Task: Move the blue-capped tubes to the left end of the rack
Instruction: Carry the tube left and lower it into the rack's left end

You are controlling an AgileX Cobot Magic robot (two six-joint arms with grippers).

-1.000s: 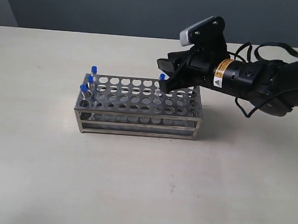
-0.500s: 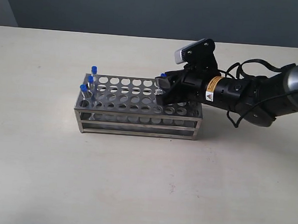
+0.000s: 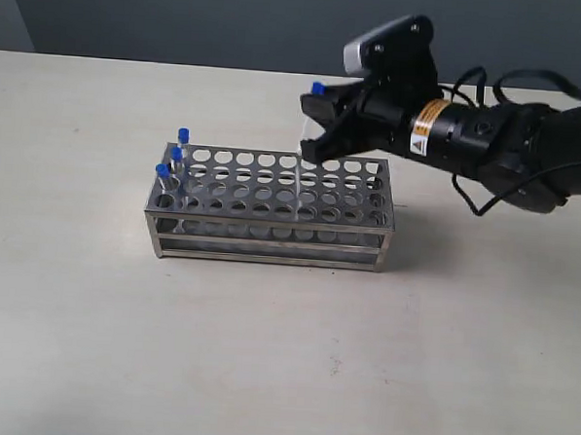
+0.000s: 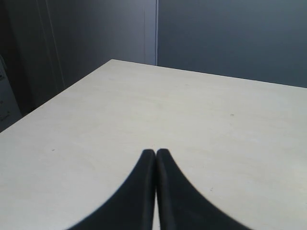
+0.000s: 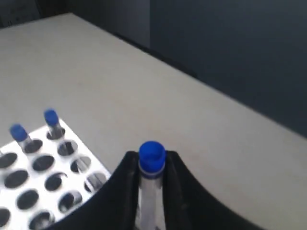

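The right gripper (image 3: 313, 127) is clenched on one blue-capped tube (image 3: 318, 88), pinching it just under the cap with a black finger on either side. In the right wrist view the cap stands up between the two fingers (image 5: 127, 191) and the clear body of the tube (image 5: 152, 155) runs down between them. The tube hangs nearly upright, leaning a little. It is raised above the rack (image 3: 270, 234), over the back of the rack's right half. Its cap is well above the top plate, and whether its lower tip is clear of the holes cannot be told. Three more tubes (image 3: 176, 155) stand in holes at the left end of the rack, one behind another in neighbouring rows, their blue caps poking up over the plate. Two of them (image 5: 50, 118) show in the right wrist view, well apart from the held one. The rack rests lengthwise on the pale table (image 3: 264, 353). The left gripper (image 4: 156, 158) is out of the exterior view. Its wrist camera shows its two dark fingers pressed together tip to tip with nothing between them, hovering over bare table (image 4: 216, 124).
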